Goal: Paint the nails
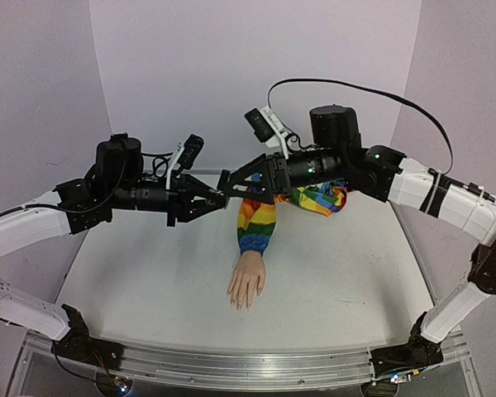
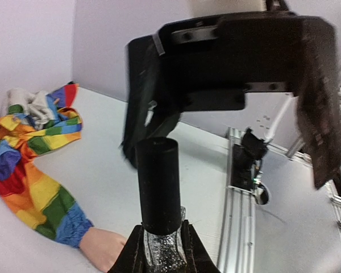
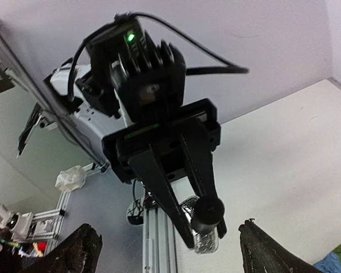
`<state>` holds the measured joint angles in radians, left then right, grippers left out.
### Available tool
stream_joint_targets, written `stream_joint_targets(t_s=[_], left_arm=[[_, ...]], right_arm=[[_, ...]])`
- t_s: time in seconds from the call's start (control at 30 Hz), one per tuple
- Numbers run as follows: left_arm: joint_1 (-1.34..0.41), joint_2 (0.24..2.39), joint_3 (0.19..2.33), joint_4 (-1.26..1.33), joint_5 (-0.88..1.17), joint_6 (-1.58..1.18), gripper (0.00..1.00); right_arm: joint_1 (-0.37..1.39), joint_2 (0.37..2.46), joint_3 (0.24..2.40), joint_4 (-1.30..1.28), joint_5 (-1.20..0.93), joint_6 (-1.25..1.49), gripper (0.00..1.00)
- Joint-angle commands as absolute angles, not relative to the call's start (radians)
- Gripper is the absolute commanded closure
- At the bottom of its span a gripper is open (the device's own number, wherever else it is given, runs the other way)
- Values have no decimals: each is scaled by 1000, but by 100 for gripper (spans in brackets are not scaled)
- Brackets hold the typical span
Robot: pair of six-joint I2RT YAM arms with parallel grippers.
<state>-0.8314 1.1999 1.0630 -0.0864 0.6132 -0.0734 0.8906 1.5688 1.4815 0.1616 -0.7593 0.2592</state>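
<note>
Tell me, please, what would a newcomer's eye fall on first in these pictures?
First, the two arms meeting head-on in mid-air above the table: the left gripper is shut on a small glittery bottle with a black cap, and the right gripper faces it with jaws wide open. Next, the dummy hand in a rainbow sleeve, lying flat on the table below them, fingers pointing toward the arms' bases.

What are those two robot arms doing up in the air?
The left claw is pinching a small glittery nail polish bottle, held up above the table. The right claw is wide open, facing the bottle's black cap but not gripping it. The pretend hand in the rainbow sleeve lies flat on the table below, waiting for its nails.
</note>
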Motion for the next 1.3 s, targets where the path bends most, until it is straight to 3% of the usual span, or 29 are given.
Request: stream_joint_targets(t_s=[0.0,0.1,0.3,0.43,0.6,0.77,0.83,0.97,1.03,1.13,1.27], left_arm=[[-858,1176,1065,-35,270,-8,100],[-893,1186,1076,-36,110,37,100],[-905,1205,1093,-34,83,32,100],[-912,1210,1093,-35,77,23,100],[-920,1207,1088,-36,74,18,100],[-921,1195,1080,-35,118,9,100],[-919,1179,1077,-33,190,9,100],[-900,1139,1089,-30,593,17,100],[-892,1134,1110,-26,786,-5,100],[-880,1129,1127,-26,850,-41,100],[-873,1114,1098,-26,710,-23,100]], right_arm=[[889,1508,1497,186,-496,347,14],[907,1540,1532,185,-413,423,17],[969,1642,1647,115,-214,472,28],[985,1696,1698,103,-150,510,46],[987,1718,1714,95,-145,515,78],[984,1698,1680,100,-210,458,100],[971,1674,1642,135,-310,397,100],[935,1645,1540,263,-962,223,100],[936,1662,1541,270,-1158,221,100],[937,1666,1526,267,-1174,236,100],[936,1624,1473,266,-1034,225,97]])
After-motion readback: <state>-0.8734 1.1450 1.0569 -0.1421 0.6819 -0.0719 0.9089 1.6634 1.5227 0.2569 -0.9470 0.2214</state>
